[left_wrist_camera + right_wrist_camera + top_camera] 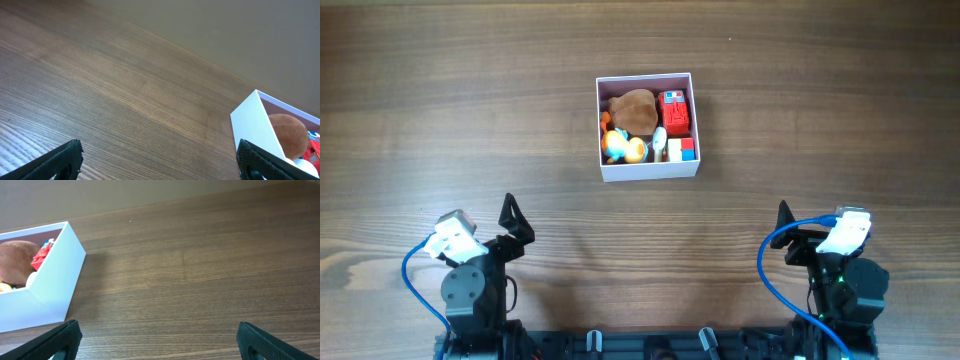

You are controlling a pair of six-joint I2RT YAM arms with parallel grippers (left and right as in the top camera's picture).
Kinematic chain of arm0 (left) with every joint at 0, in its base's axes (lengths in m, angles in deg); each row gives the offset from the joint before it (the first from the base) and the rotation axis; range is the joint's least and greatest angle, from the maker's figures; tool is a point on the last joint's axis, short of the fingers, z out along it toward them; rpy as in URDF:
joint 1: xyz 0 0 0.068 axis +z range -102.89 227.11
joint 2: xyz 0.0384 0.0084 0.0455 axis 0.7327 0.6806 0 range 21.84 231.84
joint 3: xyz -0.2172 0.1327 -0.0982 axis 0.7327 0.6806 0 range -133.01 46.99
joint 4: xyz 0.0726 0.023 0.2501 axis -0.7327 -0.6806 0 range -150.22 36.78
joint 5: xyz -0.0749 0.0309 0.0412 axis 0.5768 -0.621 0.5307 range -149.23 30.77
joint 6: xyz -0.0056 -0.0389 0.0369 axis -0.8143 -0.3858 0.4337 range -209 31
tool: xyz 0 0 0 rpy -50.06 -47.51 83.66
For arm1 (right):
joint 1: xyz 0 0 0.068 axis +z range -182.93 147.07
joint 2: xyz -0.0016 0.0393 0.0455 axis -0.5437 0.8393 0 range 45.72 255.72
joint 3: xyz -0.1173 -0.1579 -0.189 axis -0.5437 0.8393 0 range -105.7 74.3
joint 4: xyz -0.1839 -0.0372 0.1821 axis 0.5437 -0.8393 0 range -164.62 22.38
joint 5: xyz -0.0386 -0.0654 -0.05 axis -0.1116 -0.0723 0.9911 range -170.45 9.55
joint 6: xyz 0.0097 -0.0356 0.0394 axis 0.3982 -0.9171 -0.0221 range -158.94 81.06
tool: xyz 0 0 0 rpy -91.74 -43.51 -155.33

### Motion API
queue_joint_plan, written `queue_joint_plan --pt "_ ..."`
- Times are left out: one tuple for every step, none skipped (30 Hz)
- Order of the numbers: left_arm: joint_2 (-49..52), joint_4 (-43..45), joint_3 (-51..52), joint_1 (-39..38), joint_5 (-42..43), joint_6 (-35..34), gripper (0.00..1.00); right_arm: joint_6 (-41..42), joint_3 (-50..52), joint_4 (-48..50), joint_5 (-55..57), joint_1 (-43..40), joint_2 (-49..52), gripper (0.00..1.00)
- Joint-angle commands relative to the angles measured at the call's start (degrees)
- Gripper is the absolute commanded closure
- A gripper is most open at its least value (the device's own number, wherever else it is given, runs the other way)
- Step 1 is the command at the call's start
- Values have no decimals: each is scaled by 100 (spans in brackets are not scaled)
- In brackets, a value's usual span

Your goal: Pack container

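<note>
toy-filled container [648, 171] on wooden table [440, 110]

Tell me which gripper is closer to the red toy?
Right. The right gripper sits right of the red toy in the container, toward the robot; the left gripper sits farther, to its left.

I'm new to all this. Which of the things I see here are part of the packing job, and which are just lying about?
Part of the job: the container; the brown toy, red toy and yellow toy inside it; the left gripper and right gripper, both open and empty.
Just there: the wooden table; the blue cables on the arms.
</note>
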Motion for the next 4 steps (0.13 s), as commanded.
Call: queue_joint_plan --pt "-57 26 48 35 92 -28 0 -20 26 11 -92 2 -57 0" --pt "-57 26 48 35 92 -28 0 -17 24 11 -92 2 -57 0" --pt "-57 26 48 35 92 -28 0 -17 26 11 -92 2 -57 0" --pt "-57 26 48 35 92 -28 0 -17 24 11 -92 2 -57 0"
